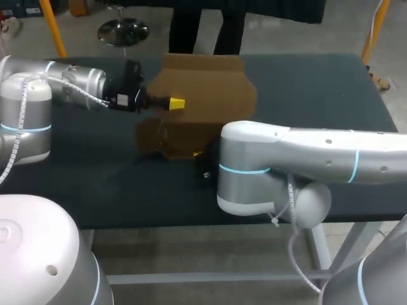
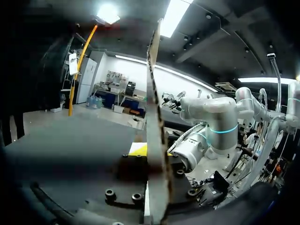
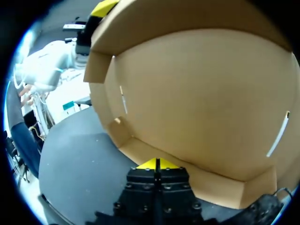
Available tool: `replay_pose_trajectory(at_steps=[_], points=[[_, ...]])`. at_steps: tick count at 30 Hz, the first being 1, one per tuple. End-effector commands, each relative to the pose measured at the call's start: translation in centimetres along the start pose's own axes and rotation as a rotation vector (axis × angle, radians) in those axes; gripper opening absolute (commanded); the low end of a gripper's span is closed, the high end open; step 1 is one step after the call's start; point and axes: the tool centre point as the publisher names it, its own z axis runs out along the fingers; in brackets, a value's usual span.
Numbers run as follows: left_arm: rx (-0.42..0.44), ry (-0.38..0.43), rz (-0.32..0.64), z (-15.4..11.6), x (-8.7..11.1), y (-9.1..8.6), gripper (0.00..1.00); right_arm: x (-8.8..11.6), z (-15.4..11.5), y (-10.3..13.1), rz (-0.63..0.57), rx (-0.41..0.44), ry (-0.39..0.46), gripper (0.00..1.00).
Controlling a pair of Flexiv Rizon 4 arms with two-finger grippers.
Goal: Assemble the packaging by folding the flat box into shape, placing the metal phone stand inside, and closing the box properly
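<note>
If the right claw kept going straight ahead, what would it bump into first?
The cardboard box: the right gripper points at its lower flap, which looks very close ahead, though depth is hard to judge.

No legible text, label, number or sign anywhere on the cardboard box (image 1: 210, 89) or table (image 1: 318, 89)

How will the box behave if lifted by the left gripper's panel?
Probably floppy: the box is thin cardboard, edge-on in the left gripper, with loose flaps, so it would likely bend rather than lift rigid. Likely light: it looks empty inside, so a push would probably slide it.
</note>
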Motion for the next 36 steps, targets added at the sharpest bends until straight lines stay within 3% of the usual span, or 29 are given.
replay_pose_trajectory(at_steps=[1,36], points=[[0.001,0.007,-0.002,0.16,-0.07,0.49,0.00,0.49,0.33,-0.10,0.000,-0.002,-0.215,0.00],[0.004,0.010,-0.010,0.42,-0.20,1.19,0.00,0.49,0.33,-0.10,0.000,-0.002,-0.215,0.00]])
